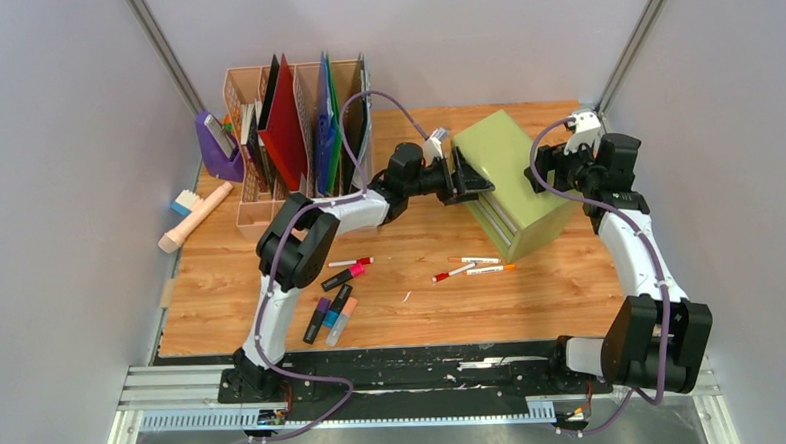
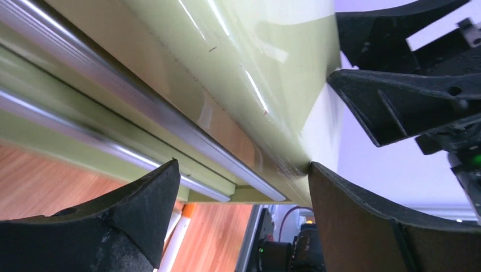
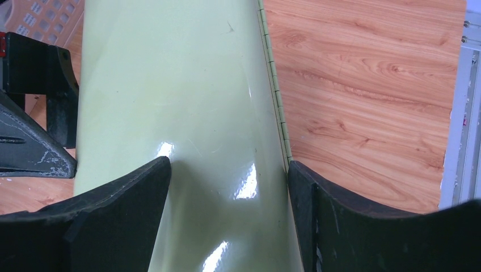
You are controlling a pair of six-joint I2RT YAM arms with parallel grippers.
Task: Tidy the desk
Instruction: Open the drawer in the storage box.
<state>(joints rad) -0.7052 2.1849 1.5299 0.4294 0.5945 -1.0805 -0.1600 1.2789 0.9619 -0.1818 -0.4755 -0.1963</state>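
Green drawer cabinet (image 1: pixel 507 172) sits askew on the surface (image 1: pixel 572 294), left hand (image 2: pixel 241 167) and right hand (image 3: pixel 227 164) spread around it (gripping? cannot tell); markers (image 1: pixel 476 268) and highlighters (image 1: pixel 330 315) lie loose, so much remains.

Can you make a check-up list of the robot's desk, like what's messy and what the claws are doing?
Surface: wooden desk, grain showing between things.
Job's things: green drawer cabinet at an angle, back right; file rack with folders, back left.
Clutter: loose pens, markers, highlighters; brush-like tool at the left edge.
Grippers: left gripper and right gripper on either side of the cabinet, jaws wide; grip cannot be told.
Cables: purple cables along both arms; no snag seen.
Surroundings: grey walls; black rail in front.
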